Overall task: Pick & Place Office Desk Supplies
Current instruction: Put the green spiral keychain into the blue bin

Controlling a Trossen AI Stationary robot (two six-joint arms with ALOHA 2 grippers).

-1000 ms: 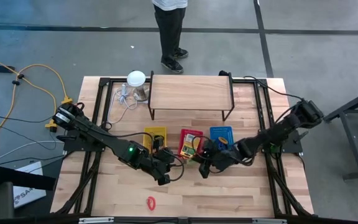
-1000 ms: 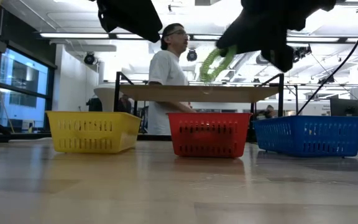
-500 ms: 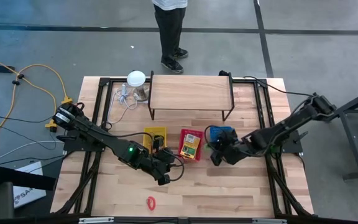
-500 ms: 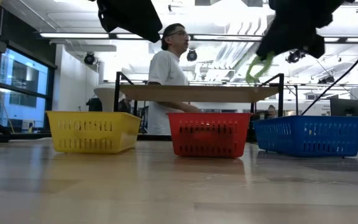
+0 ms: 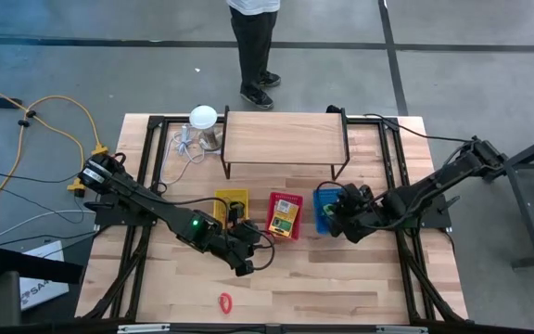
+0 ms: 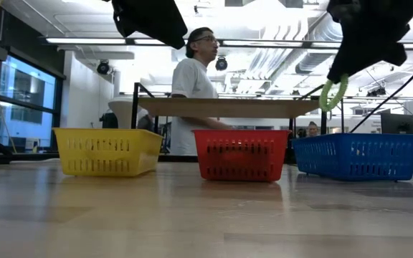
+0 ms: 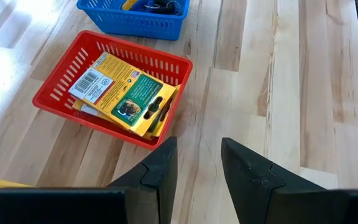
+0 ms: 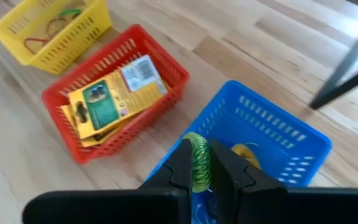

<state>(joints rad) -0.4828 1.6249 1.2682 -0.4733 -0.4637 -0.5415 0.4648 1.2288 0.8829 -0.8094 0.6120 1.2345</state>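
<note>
My right gripper (image 8: 197, 177) is shut on a green coiled ring (image 6: 333, 94) and hovers over the blue basket (image 5: 321, 197), which holds a few small items. The red basket (image 7: 61, 87) holds yellow-and-green card boxes (image 7: 126, 93). Rubber bands (image 8: 50, 28) lie in the yellow basket (image 5: 231, 202). A small red ring (image 5: 224, 301) lies flat on the table near the front edge. My left gripper (image 7: 197, 163) hangs open above bare table, just in front of the red basket, with nothing between its fingers. My right gripper pinches one side of the green coiled ring (image 8: 197, 155) between its two fingertips. The fingers come slanting down from the table's right side. The ring hangs below them, lifted clear above the blue basket (image 6: 357, 155).
The three baskets stand in a row at mid-table. Behind them is a wooden shelf on a dark frame (image 5: 286, 139). A white round-topped object with a cable (image 5: 202, 118) sits at the far left. A person (image 6: 196, 86) stands beyond the far edge.
My right gripper has carried the green ring toward the table's right and far side, from over the red basket to over the blue one. It has tipped as it went and stayed shut. The ring now hangs below the fingers.
</note>
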